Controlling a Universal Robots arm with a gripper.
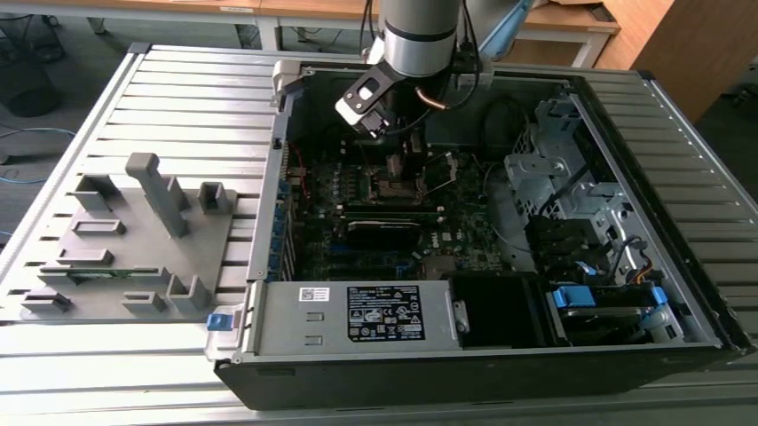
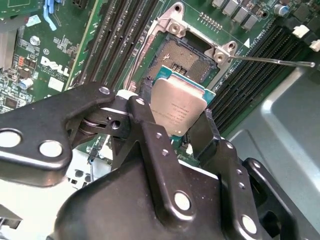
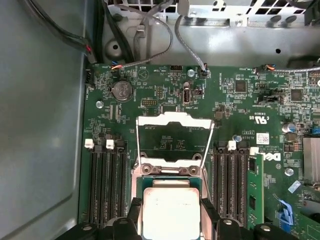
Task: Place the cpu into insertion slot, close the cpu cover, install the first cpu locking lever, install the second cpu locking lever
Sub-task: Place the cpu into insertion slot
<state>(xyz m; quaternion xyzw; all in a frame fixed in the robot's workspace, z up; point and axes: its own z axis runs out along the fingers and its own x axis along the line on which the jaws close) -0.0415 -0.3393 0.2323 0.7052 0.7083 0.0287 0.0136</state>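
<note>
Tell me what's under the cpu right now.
The open slot, part of its contact field bare. The rest is hidden by the cpu, which the hand holds over it. The cover stands raised.

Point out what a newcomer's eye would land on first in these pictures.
The flat square silvery-grey cpu chip, clamped in the jaws of the black gripper, hangs close by the dark square insertion slot on the green circuit board. The thin silvery cpu cover frame stands flipped open at the slot's edge. In the exterior view the arm reaches into the open black computer case.
</note>
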